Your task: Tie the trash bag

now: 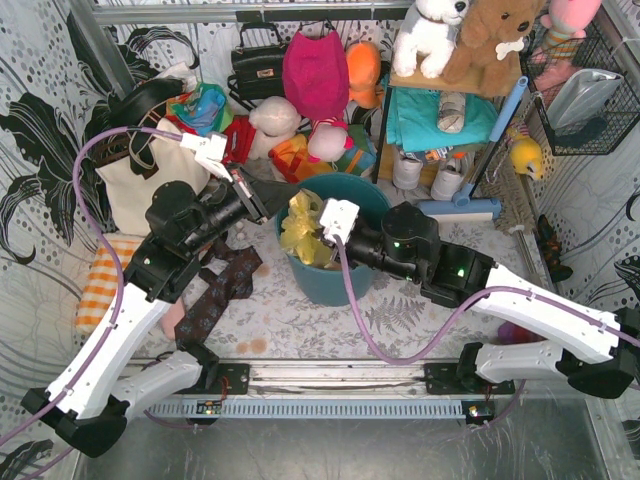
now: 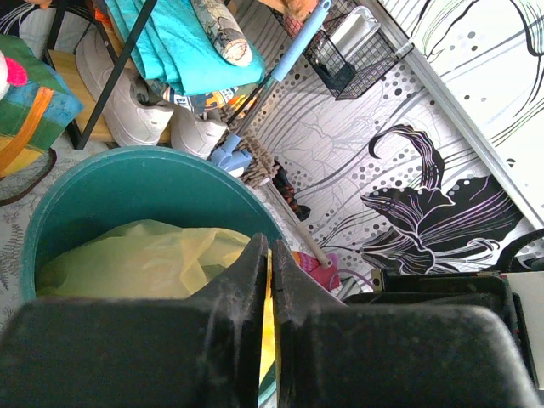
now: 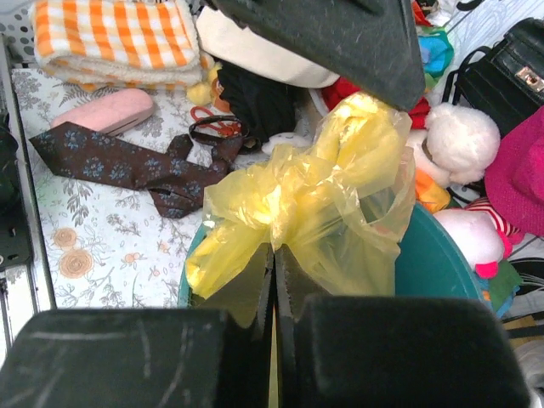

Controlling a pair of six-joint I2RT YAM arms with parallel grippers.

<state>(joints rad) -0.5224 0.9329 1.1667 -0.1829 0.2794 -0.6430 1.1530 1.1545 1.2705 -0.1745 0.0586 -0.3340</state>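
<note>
Counter (image 1: 300,325): a floral-print surface with clutter crowding its far side and left, and both arms reaching in from the near edge.
Bin (image 1: 330,285): round and teal, standing upright about the middle of the counter, between the two arms.
Tote bag (image 1: 140,190): cream with dark straps, standing well left of the bin, behind the left arm.
Trash bag (image 1: 303,235): thin yellow-green plastic sitting inside the bin. Its top rises above the rim, bunched to a tight waist in the middle, with crinkled flaps spreading to either side (image 3: 306,204). I cannot make out what is inside it.
Towel (image 1: 100,280): orange-and-white check, folded, at the left edge of the counter.
Left tool (image 2: 270,255): comes at the bag from the left over the rim. Its jaws are pressed nearly together with a sliver of yellow plastic pinched in the slit, so it has hold of the bag's upper flap.
Right tool (image 3: 274,255): comes from the right, just above the rim. Its jaws are closed on a strip of the same plastic below the bunched waist.
Necktie (image 1: 215,295): dark, with a small flower pattern, lying crumpled on the counter just left of the bin.
Pink case (image 3: 110,110): a small oblong, lying between the necktie and the towel.
</note>
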